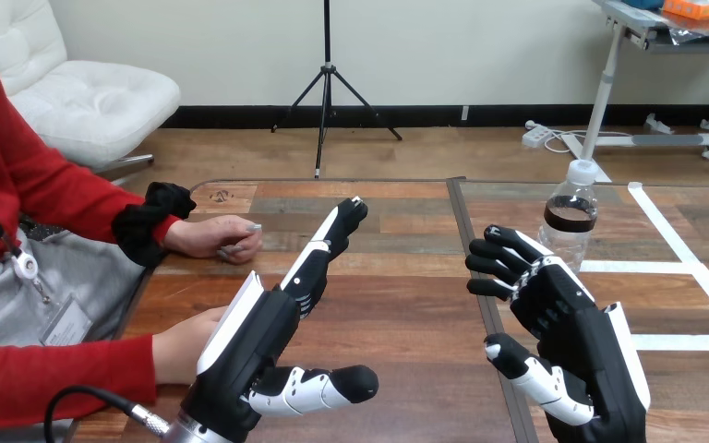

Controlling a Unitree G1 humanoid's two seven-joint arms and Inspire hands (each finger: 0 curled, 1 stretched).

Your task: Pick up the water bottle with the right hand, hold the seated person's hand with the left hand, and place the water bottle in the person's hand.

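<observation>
Right hand [577, 334] unclenched above wooden table [397, 305], near water bottle [570, 217].

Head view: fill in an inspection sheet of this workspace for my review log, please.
Surface: wooden table, white tape lines on its right part.
Job's things: water bottle upright, capped, beyond the right hand, apart from it; person's farther hand rests at the table's left edge; person's nearer hand beside the left hand, contact unclear.
Clutter: nothing seen.
Hands: left hand open, fingers straight, above the table; right hand open, fingers relaxed, holding nothing.
Cables: nothing seen on the table.
Surroundings: a person sits at the table's left side.
</observation>
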